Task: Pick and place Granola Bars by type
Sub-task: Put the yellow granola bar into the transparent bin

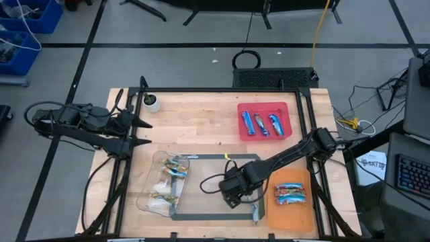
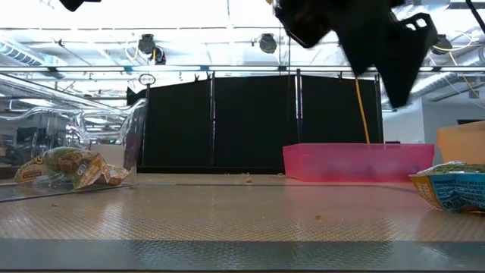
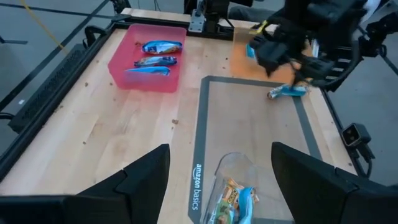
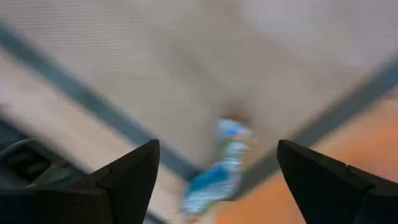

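My right gripper [image 1: 234, 196] hangs open and empty above the grey mat [image 1: 208, 181], clear of everything. A blue-white bar [image 1: 256, 213] lies on the mat's near right edge; it shows ahead between the fingers in the right wrist view [image 4: 217, 171]. Three blue bars [image 1: 261, 124] lie in the red tray [image 1: 243, 133]. Blue-and-red bars [image 1: 290, 194] lie on the orange tray [image 1: 290, 215]. Tan-green and other bars [image 1: 172, 168] lie in a clear plastic tray [image 1: 144, 195]. My left gripper [image 1: 148, 133] waits open at the table's left.
A small white pot with a plant [image 1: 152, 102] stands at the far left corner. The black frame rails [image 1: 222, 89] run along the table's edges. Bare wood [image 1: 195, 128] lies between the red tray and the clear tray.
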Available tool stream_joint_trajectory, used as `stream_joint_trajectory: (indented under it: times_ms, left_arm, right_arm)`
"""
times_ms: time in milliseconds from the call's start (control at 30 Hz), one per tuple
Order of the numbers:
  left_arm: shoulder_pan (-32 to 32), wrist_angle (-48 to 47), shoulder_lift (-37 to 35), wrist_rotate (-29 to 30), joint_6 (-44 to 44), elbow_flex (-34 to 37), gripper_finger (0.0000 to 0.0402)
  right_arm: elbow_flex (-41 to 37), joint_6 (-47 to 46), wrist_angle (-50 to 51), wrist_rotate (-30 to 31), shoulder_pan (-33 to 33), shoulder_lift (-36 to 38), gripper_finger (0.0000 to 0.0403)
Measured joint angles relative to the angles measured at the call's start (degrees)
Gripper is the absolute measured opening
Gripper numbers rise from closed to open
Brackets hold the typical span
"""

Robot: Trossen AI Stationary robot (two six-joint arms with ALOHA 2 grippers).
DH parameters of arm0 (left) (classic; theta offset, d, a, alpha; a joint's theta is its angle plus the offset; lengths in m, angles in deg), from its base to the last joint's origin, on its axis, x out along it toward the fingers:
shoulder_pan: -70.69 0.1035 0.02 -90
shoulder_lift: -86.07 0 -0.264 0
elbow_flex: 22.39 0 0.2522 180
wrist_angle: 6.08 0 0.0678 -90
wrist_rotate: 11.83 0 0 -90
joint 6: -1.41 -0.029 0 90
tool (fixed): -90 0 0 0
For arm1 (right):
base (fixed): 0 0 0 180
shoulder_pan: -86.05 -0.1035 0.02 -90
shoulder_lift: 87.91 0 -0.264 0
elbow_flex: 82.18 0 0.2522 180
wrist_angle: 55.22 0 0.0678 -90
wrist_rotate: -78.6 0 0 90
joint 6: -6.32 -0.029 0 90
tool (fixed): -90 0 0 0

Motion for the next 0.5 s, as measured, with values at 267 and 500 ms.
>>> stream_joint_trajectory:
  times_ms: [267, 500]
  left_arm:
    - [0.0, -0.2, 0.0, -2.41, -0.14, 0.0, 0.0278]
    - [0.02, -0.59, 0.0, -2.41, -0.27, 0.0, 0.0278]
  right_arm:
    - [-0.9, -2.5, 4.39, 3.16, -0.25, -0.11, 0.0313]
    - [-3.85, -5.78, 1.9, 4.19, -1.45, -0.09, 0.0313]
